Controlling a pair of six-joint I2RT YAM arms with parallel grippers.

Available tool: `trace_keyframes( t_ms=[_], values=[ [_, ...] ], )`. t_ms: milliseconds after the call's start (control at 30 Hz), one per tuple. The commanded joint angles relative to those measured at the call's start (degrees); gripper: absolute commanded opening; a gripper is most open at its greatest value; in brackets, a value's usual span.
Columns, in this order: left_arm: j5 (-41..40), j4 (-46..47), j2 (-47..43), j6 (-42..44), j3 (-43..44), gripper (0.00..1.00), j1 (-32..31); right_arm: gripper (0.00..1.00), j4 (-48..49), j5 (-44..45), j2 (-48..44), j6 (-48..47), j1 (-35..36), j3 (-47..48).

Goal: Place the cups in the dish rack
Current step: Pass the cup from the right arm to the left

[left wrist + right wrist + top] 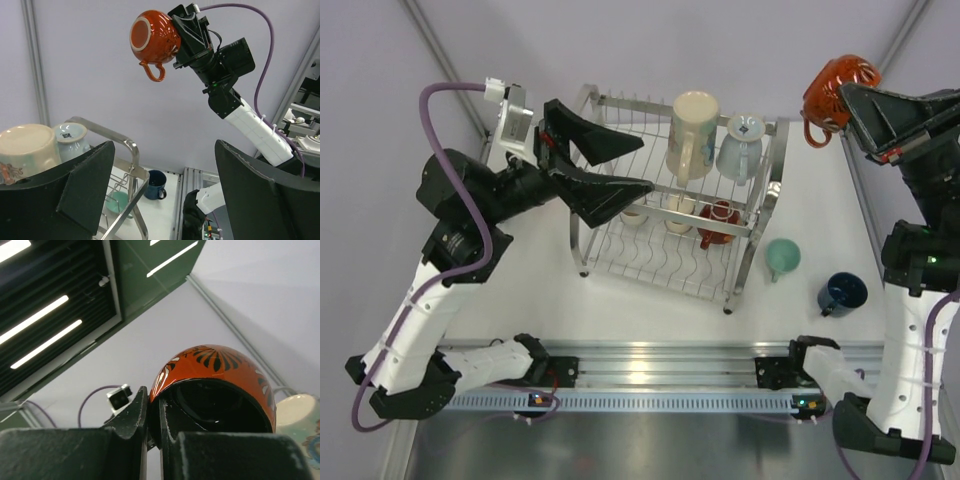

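Observation:
My right gripper [850,98] is shut on the rim of an orange cup [832,92] with a dark pattern and holds it high at the far right, mouth toward the wrist [220,370]. The left wrist view shows this orange cup [152,37] with its handle hanging down. My left gripper [642,165] is open and empty above the left end of the dish rack [765,215]. On the rack's top tier lie a cream mug [692,135] and a pale blue-grey cup [740,145]. A red cup [720,222] and two cream cups [680,210] sit on the lower tier.
A mint cup [782,258] stands on the table right of the rack. A navy cup [842,293] stands nearer the right arm. A metal rail [650,365] runs along the near table edge between the arm bases.

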Motion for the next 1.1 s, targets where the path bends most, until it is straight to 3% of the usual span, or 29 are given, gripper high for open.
trace_keyframes(
  t_ms=[0,167,400,600,967,1067],
  values=[
    [3.75,8.59,2.42,-3.41,0.72,0.86,-0.03,0.00,9.95,0.71,-0.26,6.71,2.84,2.83],
    [3.40,11.32,4.00,-5.79,1.33,0.86,-0.03,0.00,11.80,-0.79,4.03,6.28,7.14,6.25],
    [3.04,14.57,6.29,-8.68,0.90,0.83,-0.03,0.00,7.77,3.95,10.02,-5.92,28.90,10.39],
    [5.86,20.90,5.94,-11.76,-1.83,0.81,-0.12,0.00,7.49,8.70,12.92,-13.14,41.49,9.78],
    [6.04,21.96,5.50,-11.33,-4.20,0.78,-0.12,0.00,10.22,11.25,19.25,-16.48,52.85,12.41],
    [6.38,22.13,5.24,-11.33,-4.03,0.65,-0.12,0.00,11.09,11.69,19.78,-16.84,54.34,12.24]
  ],
)
